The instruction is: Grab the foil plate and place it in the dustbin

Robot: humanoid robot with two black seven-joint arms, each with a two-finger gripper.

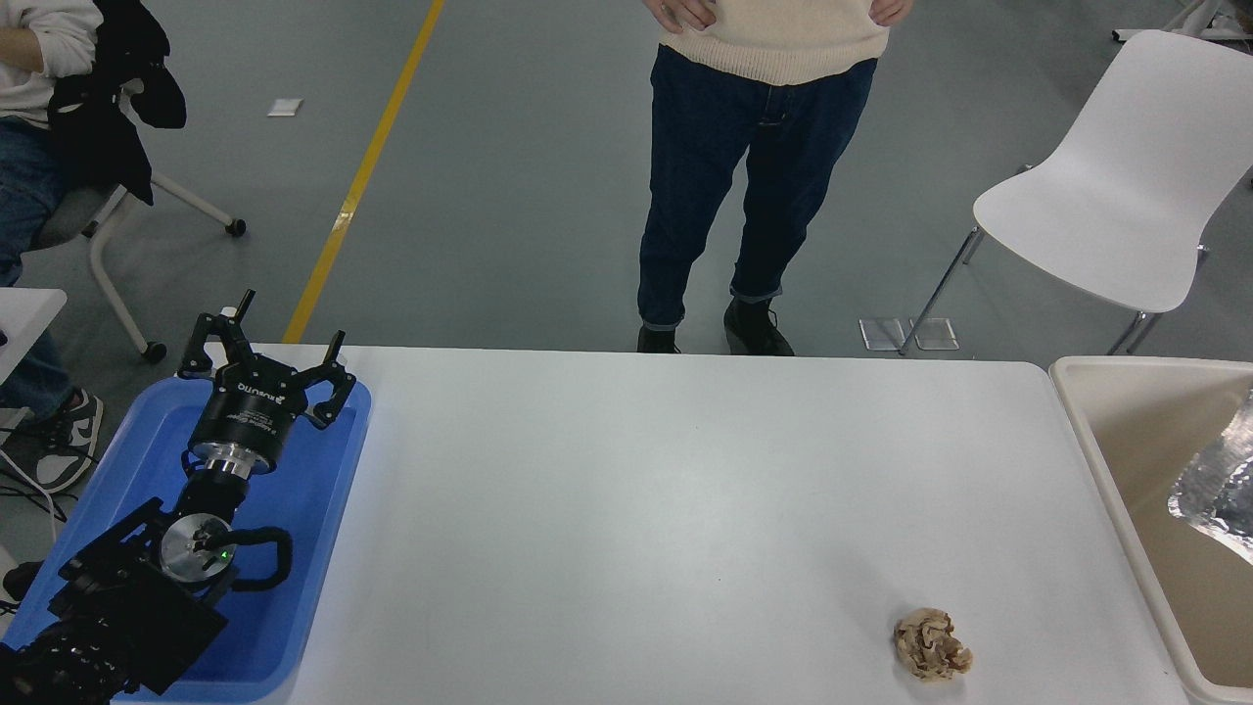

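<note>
The shiny crinkled foil plate [1219, 485] shows at the right edge of the head view, over the inside of the beige dustbin [1106, 431], partly cut off by the picture edge. I cannot tell whether it is held or lying in the bin. My right gripper is out of view. My left arm is parked at the lower left, and its left gripper [264, 338] is open and empty above the blue tray [323, 509].
A small crumpled brown paper wad [931, 643] lies on the white table [685, 509] near the front right. A person in dark jeans [744, 176] stands at the far side. A white chair [1126, 186] stands at the back right.
</note>
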